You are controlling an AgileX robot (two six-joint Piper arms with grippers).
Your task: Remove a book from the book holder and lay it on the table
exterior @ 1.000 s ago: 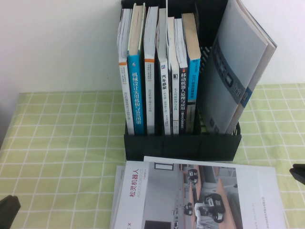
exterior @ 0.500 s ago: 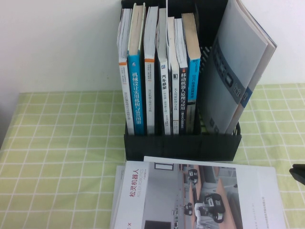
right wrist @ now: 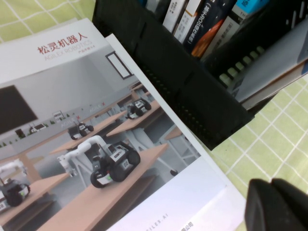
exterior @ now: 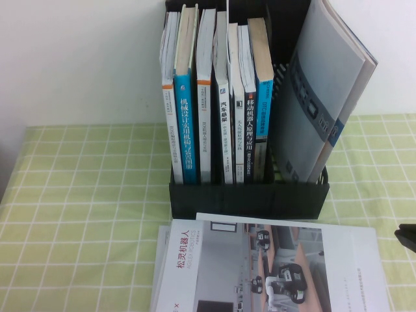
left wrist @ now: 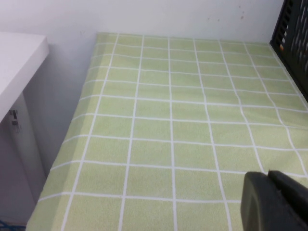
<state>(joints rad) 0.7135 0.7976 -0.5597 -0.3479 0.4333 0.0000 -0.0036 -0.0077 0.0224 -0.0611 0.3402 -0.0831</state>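
Book lay flat on the tabletop, just near of the book holder.
Right gripper hovered at the book's right corner, jaws shut and empty; left gripper sat low at the near left, jaw state unclear.

The right gripper hangs high over the table's right edge, jaws pressed together, holding nothing. The left gripper sits low near the table's left side.

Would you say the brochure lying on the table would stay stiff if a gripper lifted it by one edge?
Probably not. The book looks large and thin, so it would likely droop. Its glossy cover may slip between fingers. Flat on the table, its edge offers little to grab. The right gripper is shut beside it; the left gripper is parked.
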